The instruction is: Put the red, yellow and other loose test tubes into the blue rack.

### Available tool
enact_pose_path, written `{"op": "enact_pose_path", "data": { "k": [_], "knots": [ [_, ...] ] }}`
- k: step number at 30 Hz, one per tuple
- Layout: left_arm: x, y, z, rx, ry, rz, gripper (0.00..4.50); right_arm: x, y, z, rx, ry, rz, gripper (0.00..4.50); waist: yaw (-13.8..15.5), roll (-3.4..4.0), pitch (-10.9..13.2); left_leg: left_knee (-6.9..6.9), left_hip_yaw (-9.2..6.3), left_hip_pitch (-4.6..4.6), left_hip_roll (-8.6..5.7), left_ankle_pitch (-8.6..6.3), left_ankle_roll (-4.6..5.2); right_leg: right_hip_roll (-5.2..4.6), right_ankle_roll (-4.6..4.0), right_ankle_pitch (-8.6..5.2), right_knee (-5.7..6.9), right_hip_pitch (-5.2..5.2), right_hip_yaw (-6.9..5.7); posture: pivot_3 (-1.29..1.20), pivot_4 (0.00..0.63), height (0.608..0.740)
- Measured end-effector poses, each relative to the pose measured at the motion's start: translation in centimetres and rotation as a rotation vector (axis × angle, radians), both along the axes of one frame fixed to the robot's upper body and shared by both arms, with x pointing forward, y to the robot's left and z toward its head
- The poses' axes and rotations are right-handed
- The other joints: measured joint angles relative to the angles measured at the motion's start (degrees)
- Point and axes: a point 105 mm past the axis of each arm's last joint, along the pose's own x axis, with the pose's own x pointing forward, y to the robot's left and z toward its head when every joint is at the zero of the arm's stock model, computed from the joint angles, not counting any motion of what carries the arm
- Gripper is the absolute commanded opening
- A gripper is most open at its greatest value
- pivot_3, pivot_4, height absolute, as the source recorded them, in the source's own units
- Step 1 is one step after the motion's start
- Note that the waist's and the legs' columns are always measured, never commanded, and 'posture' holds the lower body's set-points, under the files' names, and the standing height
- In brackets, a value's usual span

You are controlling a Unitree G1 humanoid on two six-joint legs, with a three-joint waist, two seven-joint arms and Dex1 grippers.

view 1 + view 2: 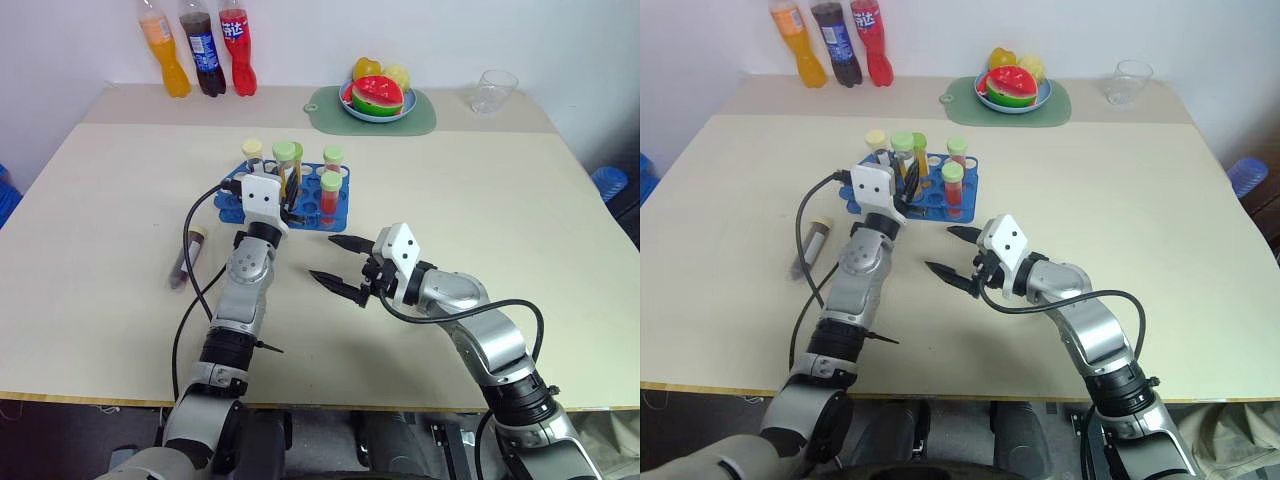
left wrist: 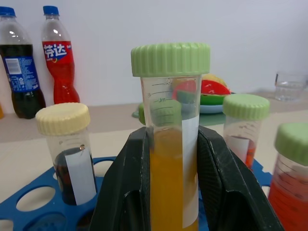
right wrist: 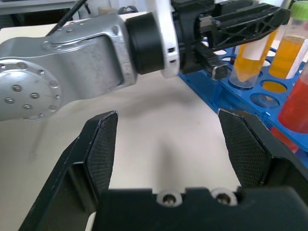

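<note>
The blue rack (image 1: 343,190) stands mid-table and holds several capped tubes, among them a dark one with a cream cap (image 1: 252,150) and a red one with a green cap (image 1: 330,186). My left gripper (image 2: 175,144) is shut on an upright yellow test tube (image 2: 168,187) with a green cap, over the rack; its lower end is at a rack hole (image 3: 239,77). My right gripper (image 1: 325,257) hovers open and empty over the table just in front of the rack. A loose dark tube (image 1: 188,255) lies on the table to the left.
Three soda bottles (image 1: 208,48) stand at the back left. A plate of fruit (image 1: 378,98) on a green mat sits at the back centre, and a clear glass (image 1: 494,90) at the back right. The left arm's black cable (image 1: 188,225) loops near the loose tube.
</note>
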Motion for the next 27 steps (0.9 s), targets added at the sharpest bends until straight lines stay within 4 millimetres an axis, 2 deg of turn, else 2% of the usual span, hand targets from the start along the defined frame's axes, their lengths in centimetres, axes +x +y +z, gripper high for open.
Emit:
{"op": "enact_pose_path", "data": {
  "k": [7,12,15,20,27],
  "knots": [
    [-0.3,0.0,-0.1,0.003,0.006,0.001,0.75,0.0,0.0,-0.1,-0.001,0.002,-0.001,3.68,-0.04,0.00,0.00,0.00,0.01,0.07,0.00,0.00,0.00,0.01,0.00,0.00,0.00,0.06,0.00,0.00,0.150,0.734],
    [0.4,-0.1,-0.1,0.009,0.009,0.015,0.75,0.0,0.0,-0.1,-0.002,0.002,0.001,3.68,-0.05,0.00,0.00,0.00,0.01,0.14,0.00,0.00,0.00,0.02,0.00,0.00,0.00,0.12,0.00,0.00,0.150,0.734],
    [0.9,-0.1,-1.8,0.020,0.067,0.021,0.75,0.0,0.0,0.0,-0.002,0.000,0.001,3.68,-0.15,0.00,0.00,-0.02,0.01,0.13,0.00,0.00,0.00,0.02,0.00,0.00,-0.01,0.12,0.00,0.00,0.150,0.734],
    [1.1,-0.2,-2.0,0.021,0.062,0.017,0.75,0.0,0.0,0.0,-0.003,0.000,0.001,3.68,-0.02,0.00,0.00,-0.02,0.01,0.13,0.00,0.00,0.00,0.02,0.00,0.00,0.00,0.12,0.00,0.00,0.150,0.734],
    [1.0,0.2,-2.0,0.001,0.061,0.023,4.07,0.1,-0.1,-0.1,-0.006,0.007,-0.004,3.68,-0.05,0.00,0.00,-0.03,0.00,0.12,0.01,0.00,0.00,0.02,0.00,0.00,-0.01,0.12,0.00,0.00,0.150,0.734]
  ]
}}
